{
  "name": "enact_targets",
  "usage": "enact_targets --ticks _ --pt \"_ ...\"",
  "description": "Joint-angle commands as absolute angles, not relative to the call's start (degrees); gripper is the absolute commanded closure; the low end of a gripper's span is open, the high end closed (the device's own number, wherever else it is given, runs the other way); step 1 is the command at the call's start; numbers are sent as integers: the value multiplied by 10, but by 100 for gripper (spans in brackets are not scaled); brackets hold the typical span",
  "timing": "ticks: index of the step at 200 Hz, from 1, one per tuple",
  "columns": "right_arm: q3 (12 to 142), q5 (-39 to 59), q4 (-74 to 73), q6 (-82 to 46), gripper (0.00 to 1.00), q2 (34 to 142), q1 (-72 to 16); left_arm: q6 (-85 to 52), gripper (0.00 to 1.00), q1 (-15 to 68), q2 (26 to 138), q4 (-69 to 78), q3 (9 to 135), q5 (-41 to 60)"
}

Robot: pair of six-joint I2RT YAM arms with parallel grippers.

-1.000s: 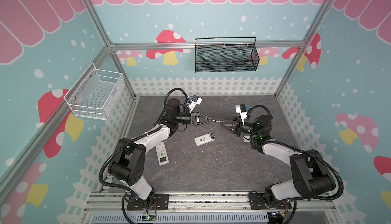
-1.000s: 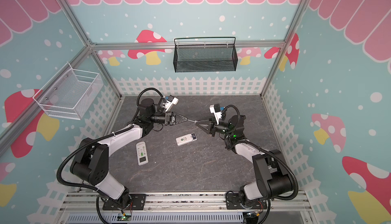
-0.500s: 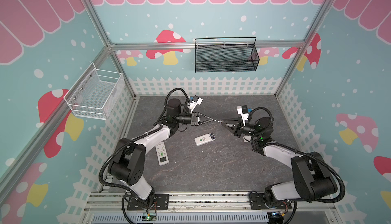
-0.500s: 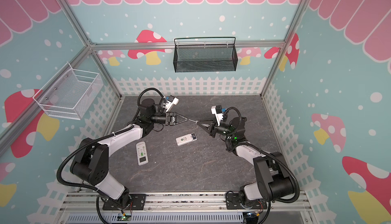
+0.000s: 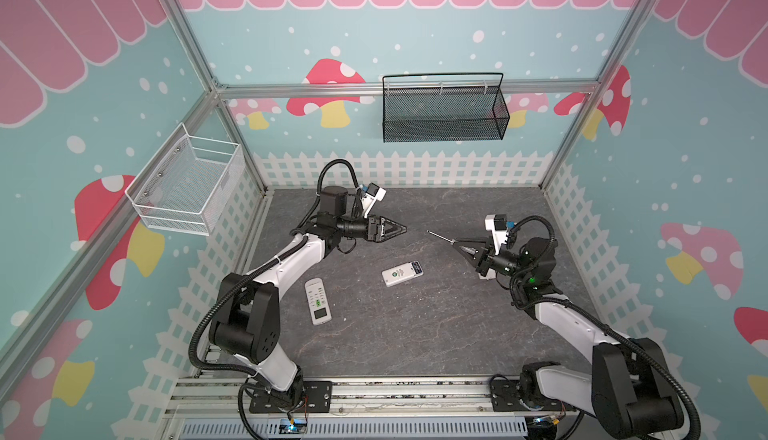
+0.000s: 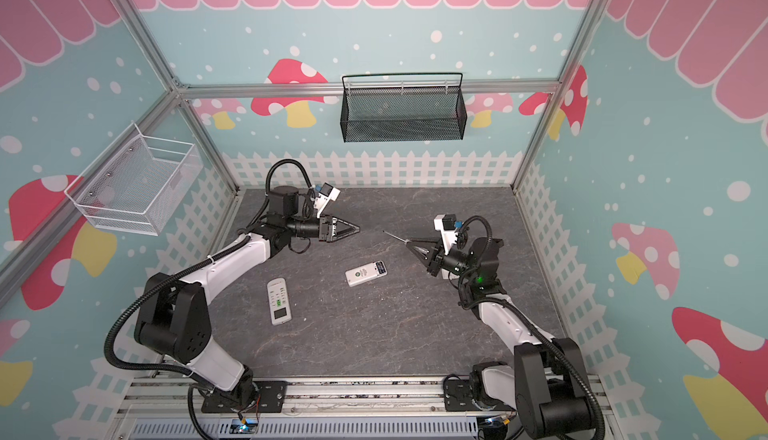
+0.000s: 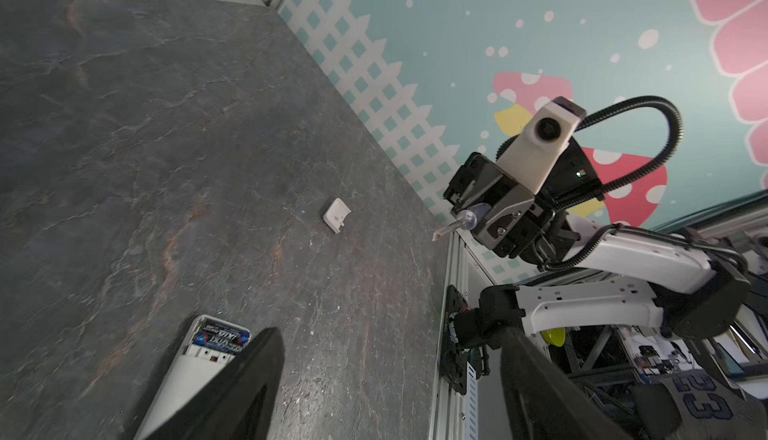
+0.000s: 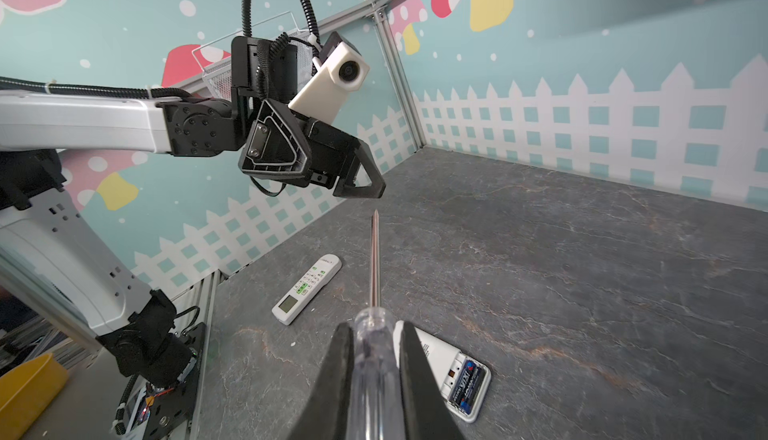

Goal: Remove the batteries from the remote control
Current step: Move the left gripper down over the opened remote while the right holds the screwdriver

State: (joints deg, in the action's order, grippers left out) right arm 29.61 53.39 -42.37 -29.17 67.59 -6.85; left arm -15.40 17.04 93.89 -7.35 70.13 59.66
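Observation:
A white remote control [image 5: 402, 273] lies back-up mid-table with its compartment uncovered. Two dark batteries [image 8: 467, 384] sit inside it, also seen in the left wrist view [image 7: 224, 336]. My right gripper [image 8: 376, 342] is shut on the clear handle of a screwdriver [image 8: 375, 263]; in both top views it hovers right of that remote [image 5: 457, 241] [image 6: 409, 241], shaft pointing left. My left gripper [image 7: 390, 375] is open and holds nothing. It hangs above the table behind and left of the remote [image 5: 403, 230], its tips facing the screwdriver tip across a small gap.
A second white remote [image 5: 318, 300] lies face-up nearer the left arm. A small white cover [image 7: 336, 219] rests on the table towards the right arm. A black mesh basket [image 5: 442, 113] hangs on the back wall and a white wire basket [image 5: 187, 186] on the left wall.
My left gripper opened and let go of the screwdriver shaft. The right gripper closed on the handle and drew back to the right with the screwdriver, opening a gap between the two.

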Motion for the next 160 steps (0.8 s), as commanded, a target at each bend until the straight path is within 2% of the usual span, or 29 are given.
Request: enact_targets --ticks 1,37,67,92,160 --pt "287 498 -330 -208 100 633 -63 -11 13 173 919 -227 717 502" --pt "281 474 -264 -161 100 585 -59 65 10 183 909 -309 726 409" --pt "278 441 -234 -137 100 559 -58 131 2 204 903 -327 700 316" --pt "279 425 -211 -115 100 542 -57 158 1 216 910 -343 692 260" --pt "274 385 -204 -100 100 539 -57 269 0 283 923 -337 653 183"
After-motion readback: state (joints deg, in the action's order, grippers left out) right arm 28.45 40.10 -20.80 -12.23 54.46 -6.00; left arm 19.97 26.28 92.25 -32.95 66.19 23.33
